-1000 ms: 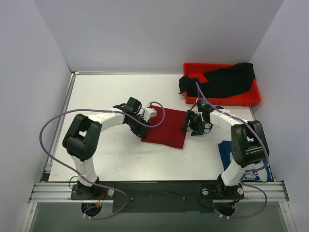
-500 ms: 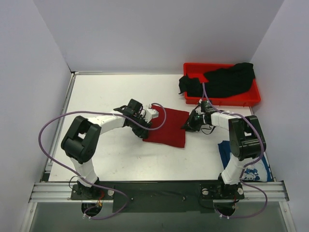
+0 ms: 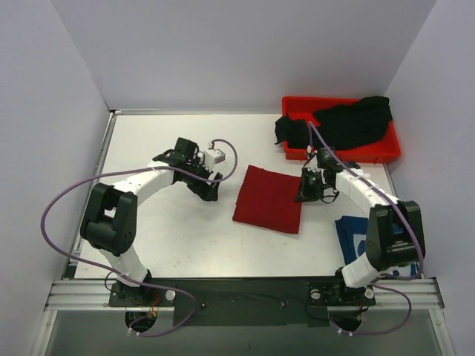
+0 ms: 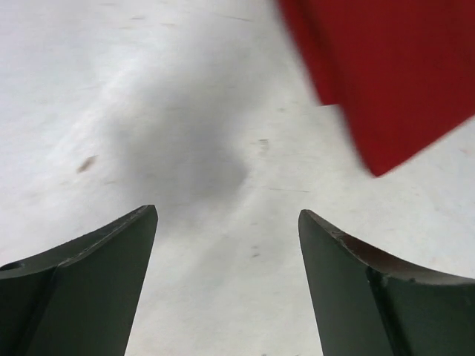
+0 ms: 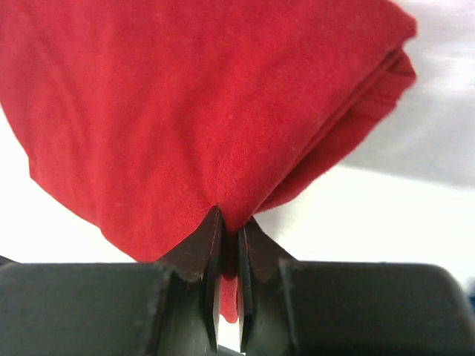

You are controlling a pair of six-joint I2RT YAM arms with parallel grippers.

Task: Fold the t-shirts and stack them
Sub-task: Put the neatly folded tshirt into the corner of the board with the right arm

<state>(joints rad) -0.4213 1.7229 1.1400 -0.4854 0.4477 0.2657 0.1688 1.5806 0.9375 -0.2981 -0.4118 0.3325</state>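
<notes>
The folded dark red t-shirt [image 3: 269, 199] lies on the white table [image 3: 171, 237] at the middle. My right gripper [image 3: 303, 190] is shut on its right edge, and the wrist view shows red cloth [image 5: 223, 119] pinched between the fingers [image 5: 208, 245]. My left gripper [image 3: 210, 194] stands open a little left of the shirt, with only bare table between its fingers [image 4: 89, 274] and the red shirt's corner [image 4: 393, 81] ahead of them. A black t-shirt [image 3: 341, 124] is heaped in the red tray [image 3: 293, 104]. The blue t-shirt [image 3: 347, 230] with white print lies at the right front, partly under the right arm.
The red plastic tray stands at the back right against the wall. White walls close off the left, back and right of the table. A metal rail [image 3: 237, 293] with the arm bases runs along the near edge. Purple cables [image 3: 74, 193] loop off both arms.
The left gripper has opened, let go of the red shirt's left edge and drawn back to the left. The right gripper has shut on the shirt's right edge, and the shirt has shifted right.
</notes>
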